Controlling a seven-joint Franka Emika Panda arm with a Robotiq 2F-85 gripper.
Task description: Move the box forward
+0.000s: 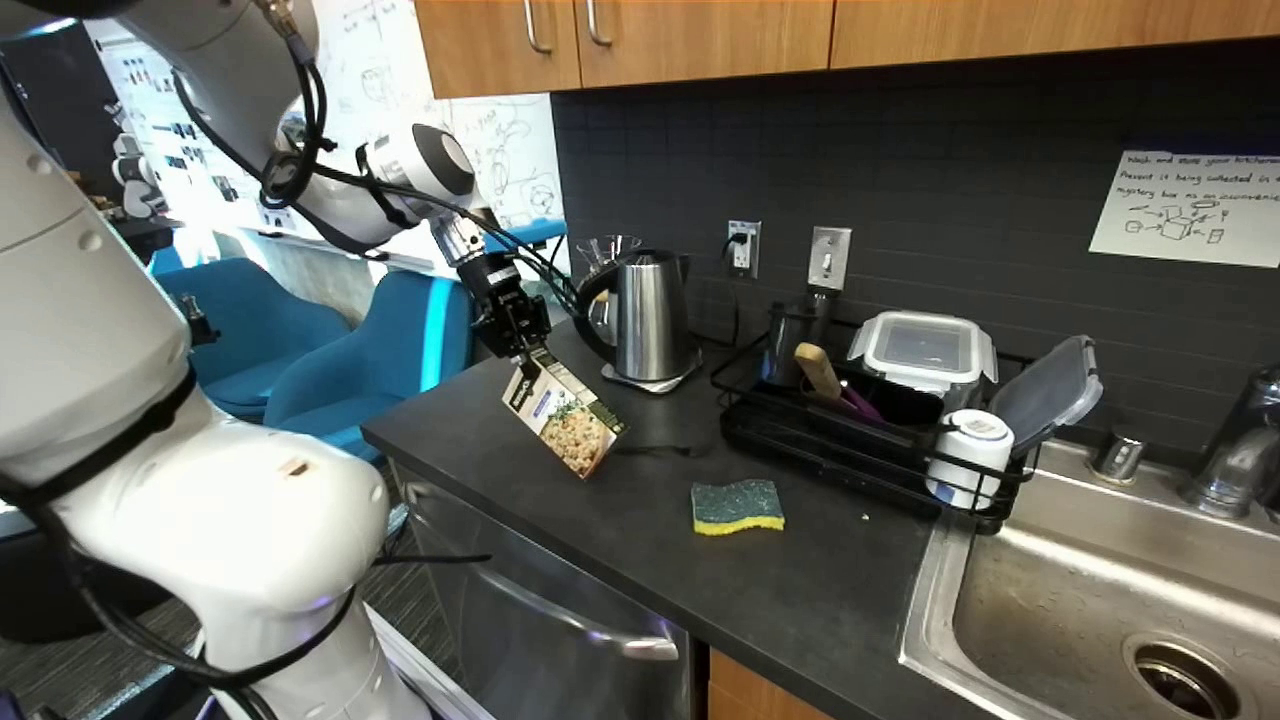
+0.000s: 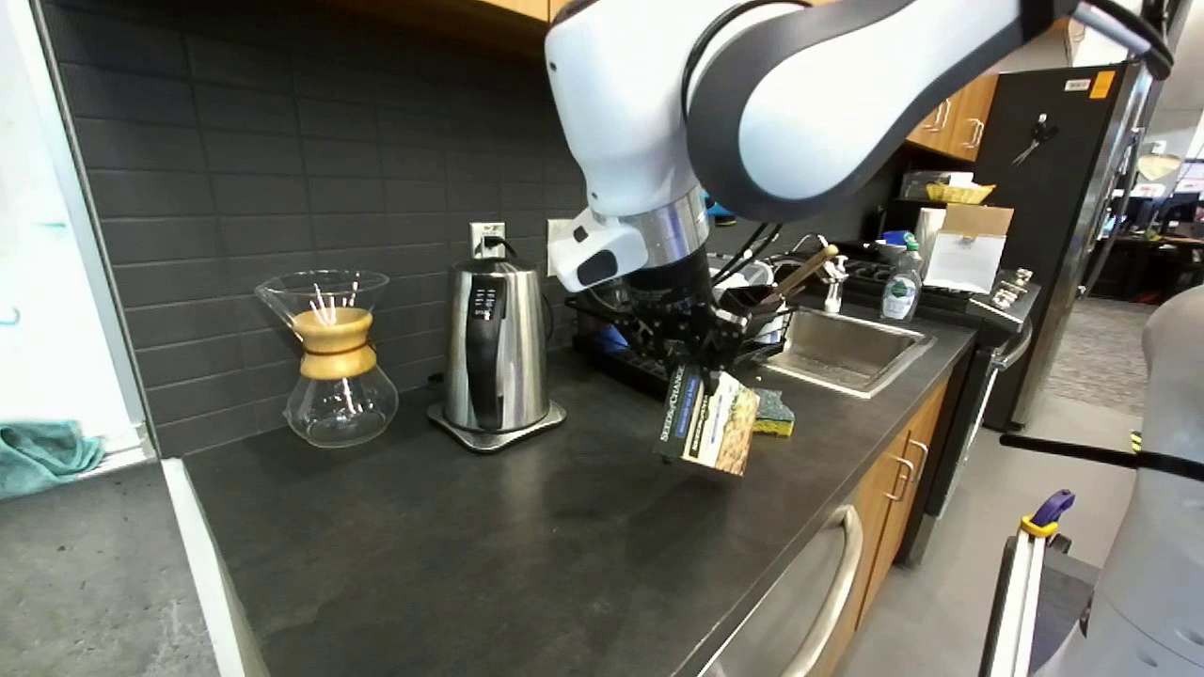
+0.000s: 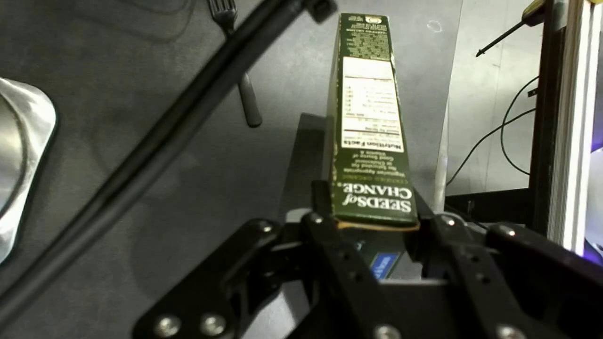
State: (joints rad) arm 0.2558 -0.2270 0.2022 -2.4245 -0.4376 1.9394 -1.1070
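The box (image 1: 565, 412) is a small carton with a dark green edge, white lettering and a food picture on its face. My gripper (image 1: 528, 362) is shut on one end of it, pointing down at the counter (image 1: 640, 530). The box also shows in an exterior view (image 2: 707, 418), tilted, with its lower corner close over the counter; I cannot tell whether it touches. In the wrist view the green narrow side of the box (image 3: 370, 103) points away between the two fingers of the gripper (image 3: 371, 197). Part of the box's upper end is hidden by the fingers.
A steel kettle (image 1: 648, 320) and a glass coffee maker (image 2: 339, 367) stand near the wall. A sponge (image 1: 738, 507), a dark fork (image 3: 247, 94) and a dish rack (image 1: 830, 440) are on the counter. The sink (image 1: 1090, 600) lies beyond the rack. A black cable (image 3: 155, 150) crosses the wrist view.
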